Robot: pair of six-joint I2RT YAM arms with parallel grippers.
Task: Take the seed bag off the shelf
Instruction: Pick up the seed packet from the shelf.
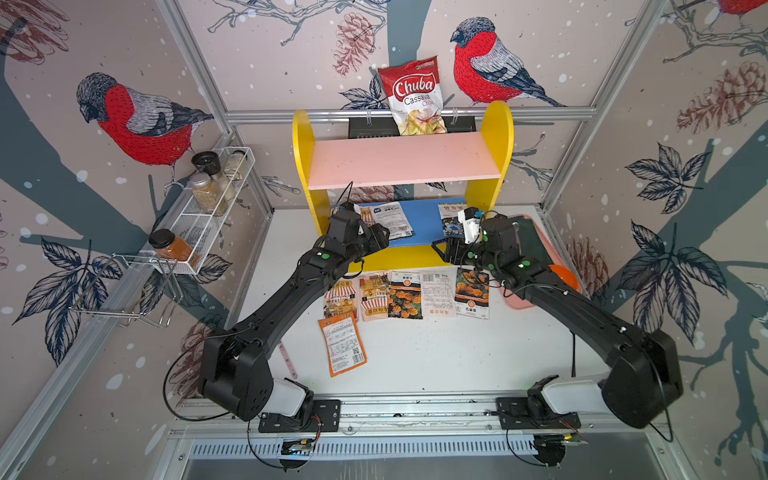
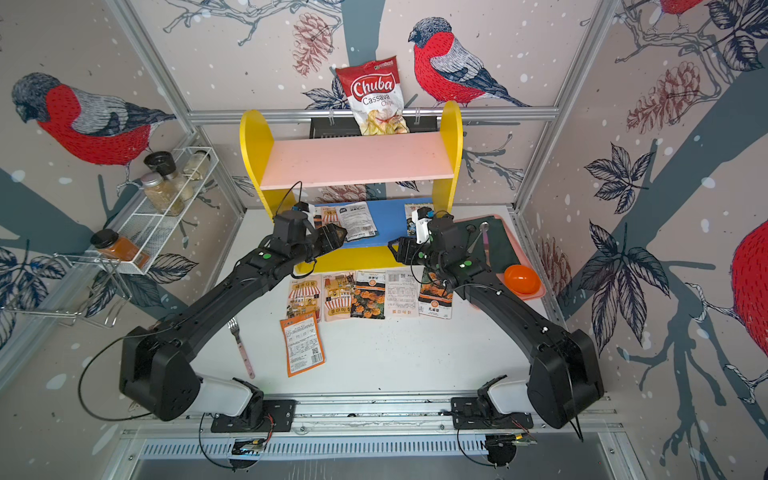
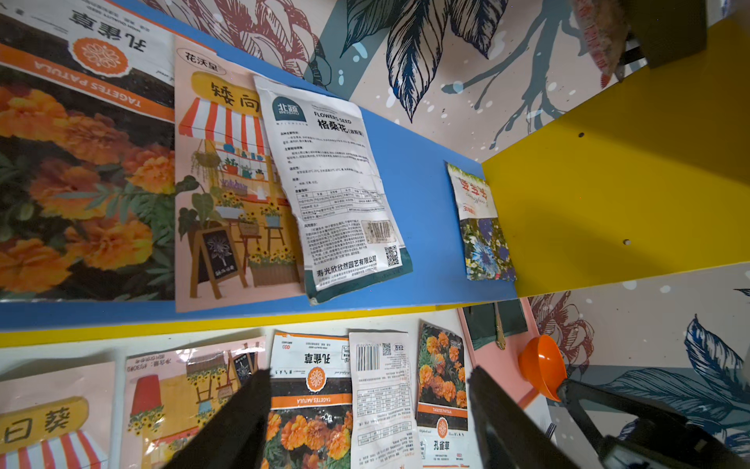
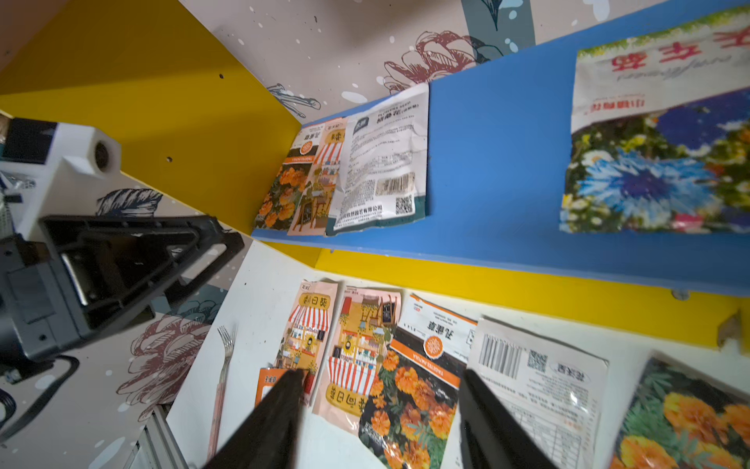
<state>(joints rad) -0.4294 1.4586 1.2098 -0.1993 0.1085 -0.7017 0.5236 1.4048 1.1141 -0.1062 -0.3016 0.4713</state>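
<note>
Blue board [image 3: 426,182]: marigold seed bag [image 3: 81,162], wrist views only.

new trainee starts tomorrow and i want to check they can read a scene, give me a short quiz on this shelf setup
1. True or false: a seed packet lies on the pink upper board.
2. How many seed packets lie on the blue lower board? A two, B four, C six.
3. Which packet on that board lies apart from the others, beside the yellow side panel?

Key
1. False.
2. B: marigold packet, shop-front packet, white packet, blue-flower packet.
3. The blue-flower packet.
</note>
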